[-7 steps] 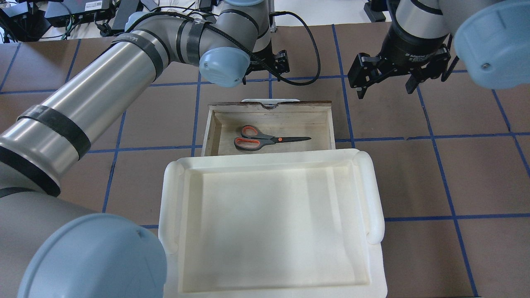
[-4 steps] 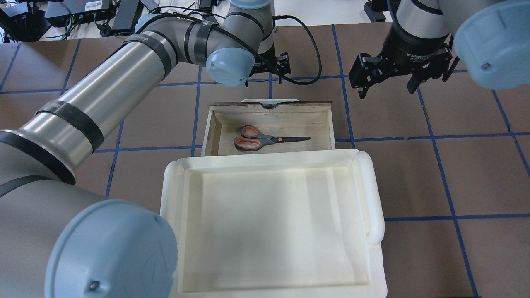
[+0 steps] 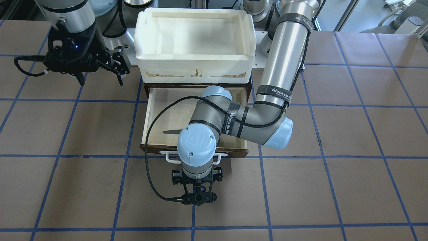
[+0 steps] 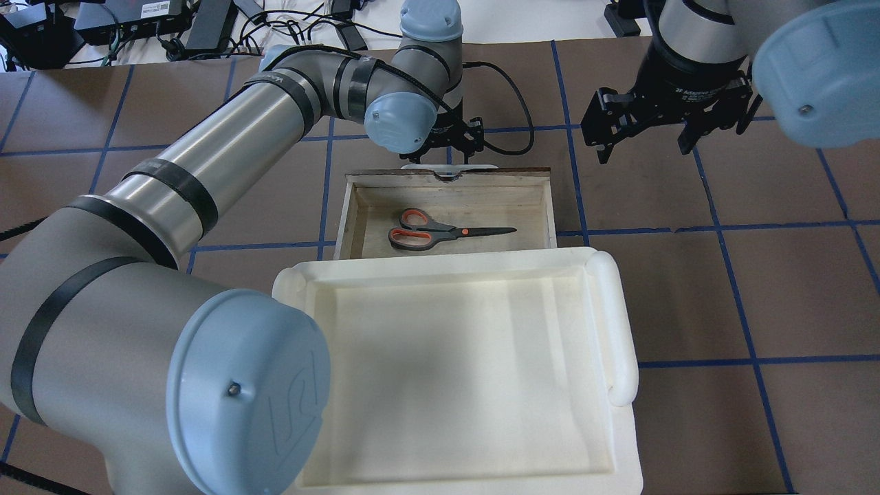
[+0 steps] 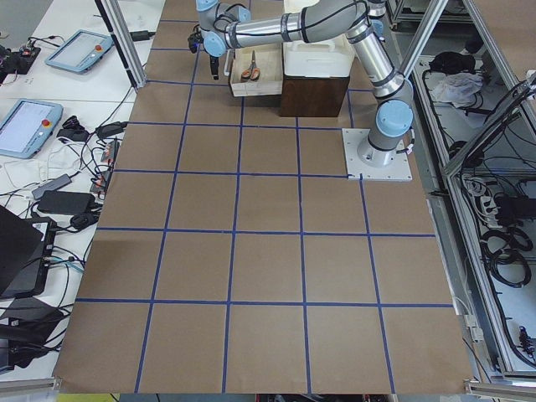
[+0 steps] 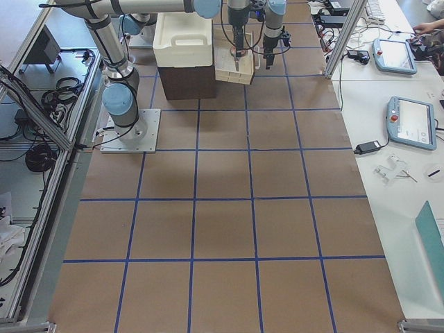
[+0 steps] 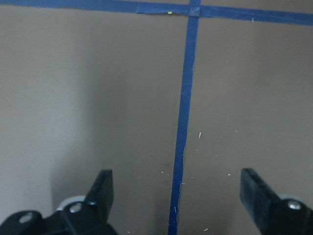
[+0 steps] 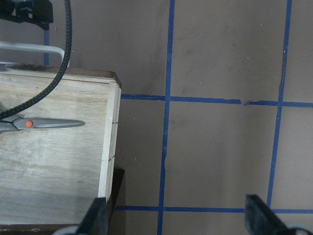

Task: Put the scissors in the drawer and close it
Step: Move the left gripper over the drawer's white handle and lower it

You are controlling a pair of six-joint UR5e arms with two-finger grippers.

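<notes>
White bin point(image 4: 622, 323) nearest, untouched. Just past it the drawer point(image 4: 550, 206) is still pulled out. The scissors point(image 4: 440, 232) lie flat on its floor, blades toward the robot's right, same spot as a second ago, so placing looks done. Change: left gripper point(image 7: 178, 196) has come down and now sits just beyond the white handle point(image 4: 481, 166), fingers point(image 7: 102, 188) apart, only brown table point(image 7: 98, 98) under them. Reads as setup to push the front in; I can't see any contact yet. Right gripper point(image 4: 643, 141) off to the side, fingers apart, empty, hasn't moved.
</notes>
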